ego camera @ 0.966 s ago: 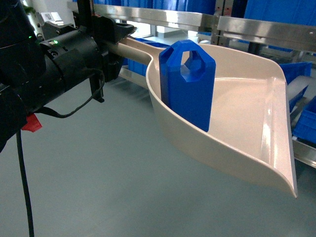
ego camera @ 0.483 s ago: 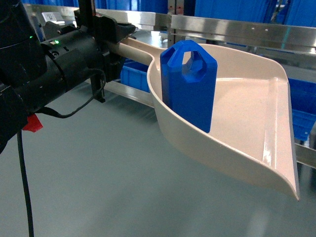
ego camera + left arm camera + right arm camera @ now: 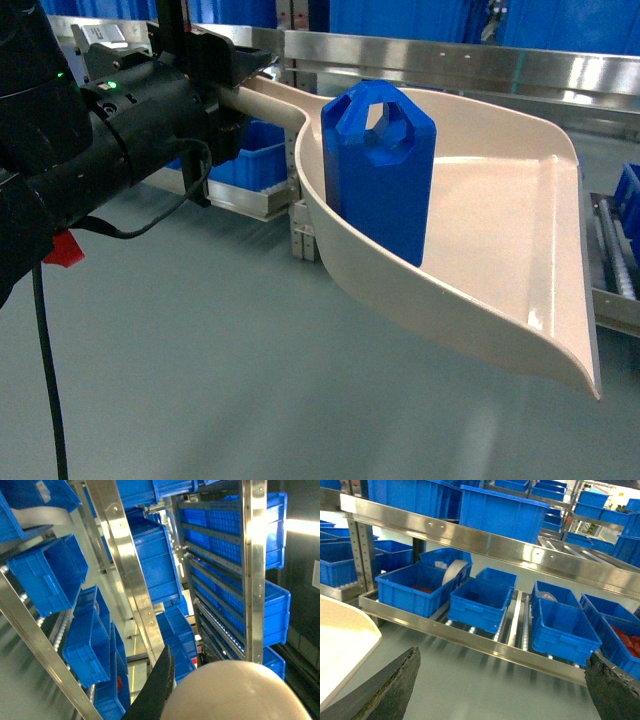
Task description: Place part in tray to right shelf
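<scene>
The blue part (image 3: 380,175) stands upright inside the beige tray (image 3: 500,250), leaning on its left wall. My left gripper (image 3: 232,92) is shut on the tray's handle (image 3: 270,100) and holds the tray in the air over the grey floor. In the left wrist view the handle's rounded end (image 3: 235,692) fills the bottom, with one black finger (image 3: 157,687) pressed against it. My right gripper (image 3: 500,690) is open with nothing between its fingers, and a corner of the tray (image 3: 340,645) shows at its left. The right shelf (image 3: 470,635) lies ahead with blue crates on roller rails.
A stainless front bar (image 3: 450,60) runs across behind the tray. A blue crate (image 3: 245,160) sits on a low rack corner (image 3: 300,230). Roller rails (image 3: 615,250) show at the right edge. Several blue crates (image 3: 480,602) fill the lower level; an upper bar (image 3: 485,545) spans above.
The racks behind have slid leftward in the head view, so a rack corner and a blue crate now show behind the handle. Tray and part hold the same pose in my grip.
</scene>
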`<state>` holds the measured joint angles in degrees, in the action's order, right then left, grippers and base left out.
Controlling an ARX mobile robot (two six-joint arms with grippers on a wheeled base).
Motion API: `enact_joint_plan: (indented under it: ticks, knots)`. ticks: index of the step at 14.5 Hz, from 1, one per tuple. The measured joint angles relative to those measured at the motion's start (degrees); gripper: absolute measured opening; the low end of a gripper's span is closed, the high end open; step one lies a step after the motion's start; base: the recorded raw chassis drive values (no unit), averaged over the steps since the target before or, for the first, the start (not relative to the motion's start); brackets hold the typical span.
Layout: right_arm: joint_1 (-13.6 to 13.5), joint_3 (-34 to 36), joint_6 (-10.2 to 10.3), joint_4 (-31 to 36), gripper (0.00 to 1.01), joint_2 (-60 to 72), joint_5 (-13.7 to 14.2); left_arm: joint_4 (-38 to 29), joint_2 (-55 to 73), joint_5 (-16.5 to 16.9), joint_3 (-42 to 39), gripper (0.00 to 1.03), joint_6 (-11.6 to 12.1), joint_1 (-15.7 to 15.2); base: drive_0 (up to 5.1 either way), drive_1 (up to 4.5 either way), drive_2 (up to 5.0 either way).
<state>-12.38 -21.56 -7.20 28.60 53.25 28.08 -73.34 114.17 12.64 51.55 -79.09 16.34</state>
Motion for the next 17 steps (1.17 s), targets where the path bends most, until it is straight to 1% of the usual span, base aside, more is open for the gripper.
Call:
enact_joint_plan:
  ticks: [17]
  knots:
    - [0.00,0.00,0.00,0.00,0.98,0.00,0.00,0.00,0.00,0.00,0.00,0.12,0.00,-0.02,-1.6,-1.64,-1.6]
